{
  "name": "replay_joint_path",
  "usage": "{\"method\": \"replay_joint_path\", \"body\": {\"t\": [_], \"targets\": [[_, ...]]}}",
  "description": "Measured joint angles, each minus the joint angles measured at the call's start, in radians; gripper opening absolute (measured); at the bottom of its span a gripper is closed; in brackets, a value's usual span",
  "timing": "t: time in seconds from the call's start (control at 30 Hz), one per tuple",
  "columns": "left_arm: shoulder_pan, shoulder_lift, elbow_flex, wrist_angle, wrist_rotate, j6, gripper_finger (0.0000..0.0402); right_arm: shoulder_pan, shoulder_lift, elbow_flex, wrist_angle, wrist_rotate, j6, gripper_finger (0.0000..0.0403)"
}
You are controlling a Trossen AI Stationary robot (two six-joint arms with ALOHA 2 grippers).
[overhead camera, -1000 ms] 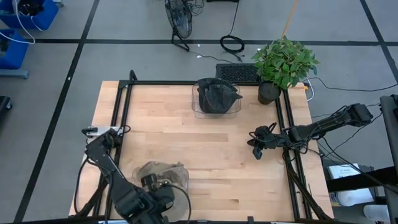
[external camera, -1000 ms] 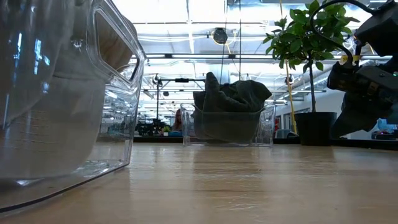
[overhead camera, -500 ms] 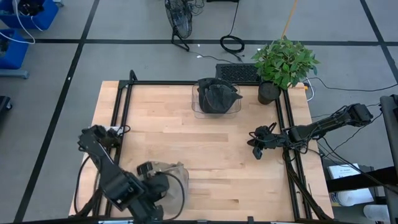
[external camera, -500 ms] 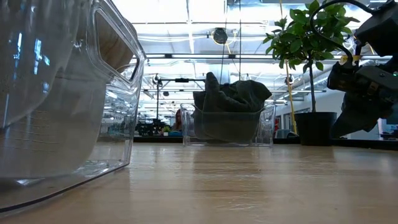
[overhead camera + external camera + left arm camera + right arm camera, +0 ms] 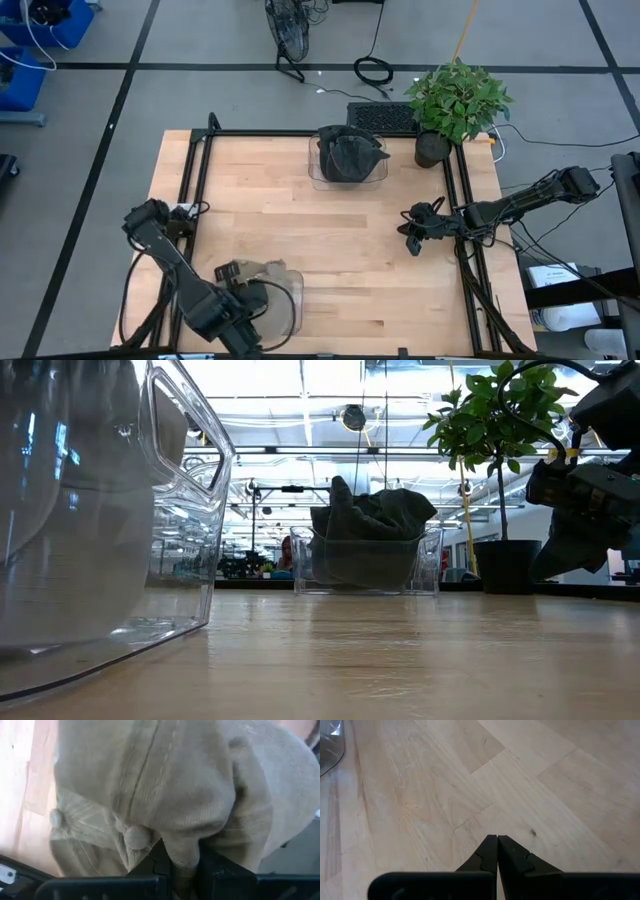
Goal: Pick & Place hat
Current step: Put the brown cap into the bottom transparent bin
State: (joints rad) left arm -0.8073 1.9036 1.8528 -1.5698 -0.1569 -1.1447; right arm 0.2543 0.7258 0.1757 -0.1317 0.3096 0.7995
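corduroy, tan and soft, fills the left wrist view: the left gripper has its fingers nearly closed, pinching a fold of the hat beside a covered button, so the limp cloth hangs bunched. from above, the hat sits at the near clear bin, at the table's front-left, apparently being lowered in. a dark hat lies heaped in the far clear bin. the right gripper waits fully closed and empty over bare wood planks.

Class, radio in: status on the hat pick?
Left gripper shut on tan hat, by near bin. Right gripper shut, idle over table. Nothing blocking.
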Motion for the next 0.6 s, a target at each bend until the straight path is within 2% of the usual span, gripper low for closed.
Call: {"method": "replay_joint_path", "body": {"t": [0.07,0.3,0.47,0.53,0.6], "targets": [[-0.003,-0.023,-0.004,0.000,-0.011,-0.022,0.0041,0.000,0.000,0.000,0.002,0.000,0.000,0.0000],[-0.018,-0.117,-0.004,-0.004,-0.180,-0.067,0.0041,0.000,0.000,0.000,0.020,-0.010,0.037,0.0000],[-0.016,-0.117,-0.004,0.000,-0.186,-0.045,0.0041,0.014,0.000,0.000,0.269,-0.121,-0.031,0.0000],[-0.014,-0.113,-0.004,-0.002,-0.183,-0.044,0.0041,0.032,0.001,0.005,0.375,-0.124,-0.064,0.0000],[-0.012,-0.110,-0.004,-0.001,-0.182,-0.046,0.0041,0.061,0.016,0.046,0.397,-0.091,-0.102,0.0000]]}}
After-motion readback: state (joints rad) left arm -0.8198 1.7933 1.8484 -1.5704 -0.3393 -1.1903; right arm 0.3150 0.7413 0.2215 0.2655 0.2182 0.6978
